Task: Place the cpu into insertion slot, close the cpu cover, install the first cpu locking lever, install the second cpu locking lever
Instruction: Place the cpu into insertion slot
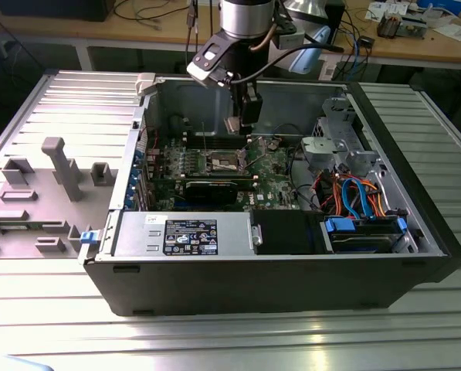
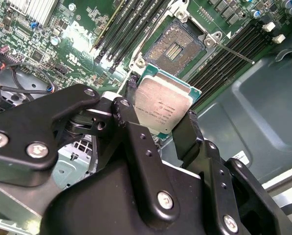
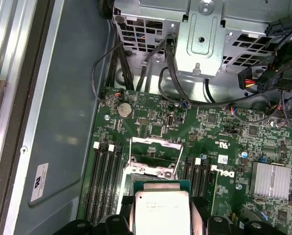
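Up over the board, between the two black fingers (image 2: 187, 134) of the gripper (image 2: 163, 100), the cpu (image 2: 161, 106) is pinched by its opposite edges, so the jaws are closed on the chip and nothing else. It's hung in the air near the insertion slot (image 2: 174, 47) without touching it, and the socket's dark centre is seen bare in the second wrist view. The cpu cover (image 3: 158, 170) is tipped up and open at the socket, and a thin locking lever (image 2: 234, 51) is seen sticking out unlatched across the memory slots (image 2: 243, 44). So progress-wise, nothing is ticked off yet by the look of it: chip not seated, cover not shut, neither lever locked down. All of it is set inside the opened computer case (image 1: 292, 286), which is laid on its side on the slatted table (image 1: 215, 340).
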Controlling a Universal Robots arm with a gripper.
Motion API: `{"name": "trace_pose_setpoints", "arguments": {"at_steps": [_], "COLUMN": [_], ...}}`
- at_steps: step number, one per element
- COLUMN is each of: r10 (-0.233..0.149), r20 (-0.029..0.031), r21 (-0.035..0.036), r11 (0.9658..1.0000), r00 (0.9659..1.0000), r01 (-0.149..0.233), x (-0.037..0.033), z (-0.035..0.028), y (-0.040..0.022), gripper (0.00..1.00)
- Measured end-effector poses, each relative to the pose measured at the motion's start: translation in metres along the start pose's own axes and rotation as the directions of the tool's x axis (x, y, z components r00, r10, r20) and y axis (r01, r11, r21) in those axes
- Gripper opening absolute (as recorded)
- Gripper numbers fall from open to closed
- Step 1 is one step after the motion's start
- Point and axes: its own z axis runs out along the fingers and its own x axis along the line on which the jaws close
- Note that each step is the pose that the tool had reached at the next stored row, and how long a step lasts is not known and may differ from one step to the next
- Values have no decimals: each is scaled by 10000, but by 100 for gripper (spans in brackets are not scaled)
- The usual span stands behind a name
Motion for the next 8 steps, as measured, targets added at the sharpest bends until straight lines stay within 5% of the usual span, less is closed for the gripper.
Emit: {"name": "trace_pose_setpoints", "arguments": {"at_steps": [8], "r10": [921], "r20": [59], "r21": [19], "r11": [9957], "r00": [9957], "r01": [-921], "x": [-1], "z": [105], "y": [-8], "gripper": [54]}}
